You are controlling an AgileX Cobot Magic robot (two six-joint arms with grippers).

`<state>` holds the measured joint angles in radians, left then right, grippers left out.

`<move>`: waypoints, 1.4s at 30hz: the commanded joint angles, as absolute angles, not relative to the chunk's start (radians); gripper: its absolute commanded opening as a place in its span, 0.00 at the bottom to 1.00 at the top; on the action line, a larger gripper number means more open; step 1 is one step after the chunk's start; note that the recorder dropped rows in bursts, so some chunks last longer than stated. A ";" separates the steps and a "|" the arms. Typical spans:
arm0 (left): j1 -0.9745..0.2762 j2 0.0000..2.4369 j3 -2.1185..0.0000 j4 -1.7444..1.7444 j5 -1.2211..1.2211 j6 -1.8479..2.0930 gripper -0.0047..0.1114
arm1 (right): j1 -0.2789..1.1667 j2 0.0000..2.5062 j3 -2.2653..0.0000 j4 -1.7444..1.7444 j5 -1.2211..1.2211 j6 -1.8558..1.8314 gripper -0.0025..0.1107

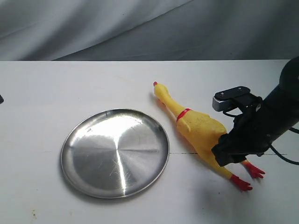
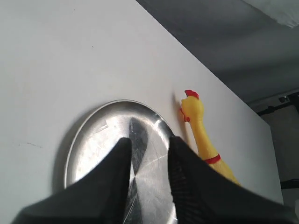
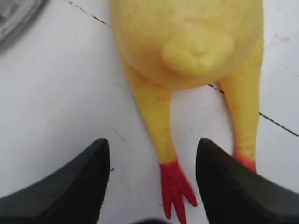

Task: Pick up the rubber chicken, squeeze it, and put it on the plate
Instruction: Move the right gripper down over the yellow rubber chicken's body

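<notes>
White table [image 1: 42,70], grey cloth backdrop [image 1: 93,28] behind its far edge. Plate [image 1: 115,154] sits toward the near edge, a little left of the table's middle, empty and reflecting light. Rubber chicken [image 1: 198,128] lies flat on the table just beside the plate on the right-edge side, not touching the rim; its head [image 1: 159,88] points toward the far edge and its red feet [image 1: 247,177] toward the near right corner. Right gripper [image 3: 153,154] is low over the chicken's tail end, jaws spread wide and holding nothing. In the right wrist view one leg [image 3: 156,116] runs between the two jaws, while the other leg lies along the outer side of one jaw; contact with the toy cannot be confirmed. Left gripper [image 2: 149,142] hangs off to the left of the plate, jaws parted by a narrow gap, empty. Status: nothing completed. The chicken is not lifted, not squeezed and not on the plate. My reading is that the pick-up is only being lined up. Remaining: close on the toy, raise it, squeeze it, carry it across to the plate and release. Risk noted: a grip on one thin leg may let the body swing or slip; the plump body looks the safer hold.
</notes>
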<state>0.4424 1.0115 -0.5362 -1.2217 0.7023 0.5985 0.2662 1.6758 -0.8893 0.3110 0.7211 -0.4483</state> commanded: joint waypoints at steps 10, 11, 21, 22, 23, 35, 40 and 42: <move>0.439 1.015 -0.541 -1.232 0.705 0.648 0.35 | 0.317 1.783 -0.915 0.388 0.688 -0.532 0.48; 0.439 1.015 -0.541 -1.237 0.705 0.651 0.35 | 0.325 1.785 -0.928 0.380 0.693 -0.532 0.48; 0.439 1.015 -0.541 -1.244 0.707 0.662 0.35 | 0.341 1.851 -1.014 0.227 0.759 -0.327 0.48; 0.439 1.015 -0.541 -1.244 0.704 0.662 0.35 | 0.341 1.859 -1.014 0.235 0.765 -0.327 0.48; 0.439 1.015 -0.541 -1.244 0.703 0.663 0.35 | 0.345 1.871 -1.014 0.235 0.768 -0.327 0.48; 0.439 1.015 -0.541 -1.246 0.703 0.688 0.35 | 0.410 1.904 -1.014 0.092 0.662 -0.182 0.48; 0.439 1.015 -0.541 -1.246 0.703 0.688 0.35 | 0.410 1.924 -1.014 0.113 0.649 -0.182 0.48; 0.439 1.015 -0.541 -1.246 0.703 0.688 0.35 | 0.410 1.942 -1.014 0.120 0.647 -0.182 0.48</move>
